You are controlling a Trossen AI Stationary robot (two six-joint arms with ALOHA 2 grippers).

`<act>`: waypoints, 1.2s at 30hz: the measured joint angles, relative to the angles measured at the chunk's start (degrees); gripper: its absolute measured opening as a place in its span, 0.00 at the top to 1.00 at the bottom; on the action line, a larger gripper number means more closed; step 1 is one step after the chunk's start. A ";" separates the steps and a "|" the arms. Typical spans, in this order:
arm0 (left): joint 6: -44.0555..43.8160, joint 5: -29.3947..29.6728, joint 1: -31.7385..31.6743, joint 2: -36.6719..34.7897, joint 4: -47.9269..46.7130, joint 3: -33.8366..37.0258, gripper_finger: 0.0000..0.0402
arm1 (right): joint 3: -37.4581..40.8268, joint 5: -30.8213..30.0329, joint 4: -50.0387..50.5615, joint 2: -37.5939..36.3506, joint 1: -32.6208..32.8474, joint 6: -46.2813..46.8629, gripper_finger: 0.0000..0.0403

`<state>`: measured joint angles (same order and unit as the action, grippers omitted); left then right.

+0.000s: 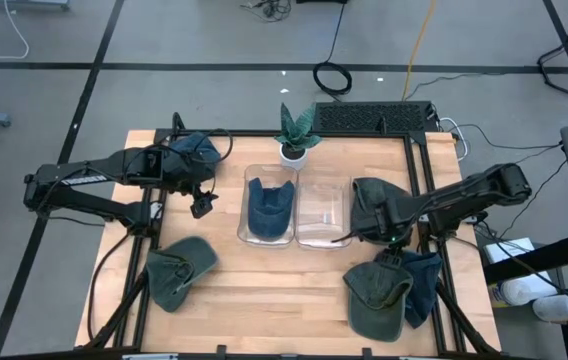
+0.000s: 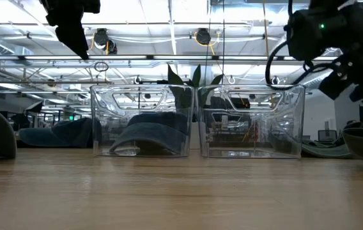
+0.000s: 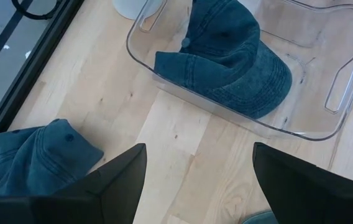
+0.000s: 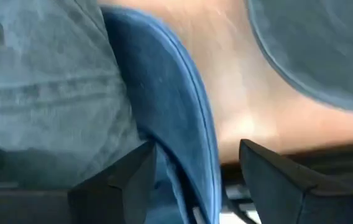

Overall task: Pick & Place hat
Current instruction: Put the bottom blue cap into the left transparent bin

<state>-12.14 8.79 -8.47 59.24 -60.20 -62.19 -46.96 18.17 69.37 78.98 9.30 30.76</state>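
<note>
A blue hat (image 1: 269,208) lies in the left clear bin (image 1: 247,235); it shows also in the left wrist view (image 3: 232,59). The right clear bin (image 1: 324,212) holds nothing. My left gripper (image 1: 201,205) hangs open above the table, left of the left bin (image 3: 198,186). My right gripper (image 1: 396,243) is open and low over two hats at the table's near right: a green hat (image 1: 376,295) and a blue hat (image 1: 422,280). In the right wrist view the blue hat's brim (image 4: 183,124) runs between my open fingers (image 4: 127,180). My right gripper stands with one finger on each side of the blue hat's brim edge (image 4: 192,168), coming from above. Whether the fingers touch the brim, I cannot tell.
A green hat (image 1: 179,270) lies at the near left, another blue hat (image 1: 194,148) at the far left, and a dark hat (image 1: 372,198) right of the bins. A potted plant (image 1: 294,135) stands behind the bins. Bare wood lies in front of the bins.
</note>
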 joint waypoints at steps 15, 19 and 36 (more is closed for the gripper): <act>-0.42 0.01 0.00 0.00 -0.02 0.00 0.27 | 5.03 1.53 -5.47 0.00 0.00 -3.84 0.50; -0.60 -0.18 -0.02 0.00 -0.02 0.00 0.27 | 5.03 1.38 -5.53 0.00 0.00 -4.02 0.55; -0.37 -1.85 -0.02 0.00 -0.02 0.00 0.27 | 5.03 -0.17 -5.54 0.02 0.00 -4.34 0.62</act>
<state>-12.51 6.94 -8.49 59.24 -60.23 -62.19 -41.93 18.00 63.82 79.00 9.30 26.43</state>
